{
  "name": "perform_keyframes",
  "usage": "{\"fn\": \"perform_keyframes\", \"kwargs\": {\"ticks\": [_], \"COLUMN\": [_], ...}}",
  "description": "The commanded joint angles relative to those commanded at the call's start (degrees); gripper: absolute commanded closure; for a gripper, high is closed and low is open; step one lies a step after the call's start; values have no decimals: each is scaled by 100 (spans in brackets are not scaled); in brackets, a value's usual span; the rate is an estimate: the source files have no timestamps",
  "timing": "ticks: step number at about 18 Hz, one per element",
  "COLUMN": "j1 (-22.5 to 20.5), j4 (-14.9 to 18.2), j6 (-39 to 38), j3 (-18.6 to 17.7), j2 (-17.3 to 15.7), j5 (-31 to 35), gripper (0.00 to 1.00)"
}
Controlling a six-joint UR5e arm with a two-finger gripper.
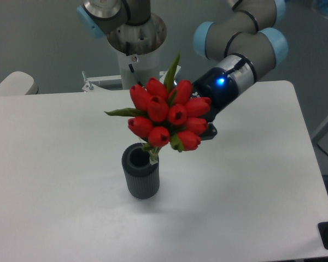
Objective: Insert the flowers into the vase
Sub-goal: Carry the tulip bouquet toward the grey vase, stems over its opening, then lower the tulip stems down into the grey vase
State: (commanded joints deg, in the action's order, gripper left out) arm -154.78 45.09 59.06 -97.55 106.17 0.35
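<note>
With the flowers (167, 117) carried above and just to the right of the vase (140, 170), the step in hand is the approach before insertion. The bunch tilts toward the camera, its red buds facing outward, one long leaf pointing up and another out to the left. The lowest visible stem ends lie at the right rim of the vase mouth; whether they have crossed inside cannot be told. The vase stands upright on the white bench (60, 164), its round mouth unobstructed. The jaws (206, 130) are hidden behind the buds, so their opening cannot be read, though the bunch hangs clear of the bench and is evidently borne by the arm (238, 65). Judged from this pose, the next move calls for bringing the stems over the centre of the mouth, righting the bunch toward vertical, then lowering. Since the bunch is wider than the vase, only the stems can enter.
</note>
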Motion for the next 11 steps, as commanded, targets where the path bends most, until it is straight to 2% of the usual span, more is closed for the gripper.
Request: {"fn": "perform_keyframes", "kwargs": {"ticks": [6, 11], "j1": [26, 88], "j4": [-18, -27], "j6": [124, 475], "j3": [-150, -466], "j2": [-87, -123], "j5": [9, 9], "gripper": [73, 73]}}
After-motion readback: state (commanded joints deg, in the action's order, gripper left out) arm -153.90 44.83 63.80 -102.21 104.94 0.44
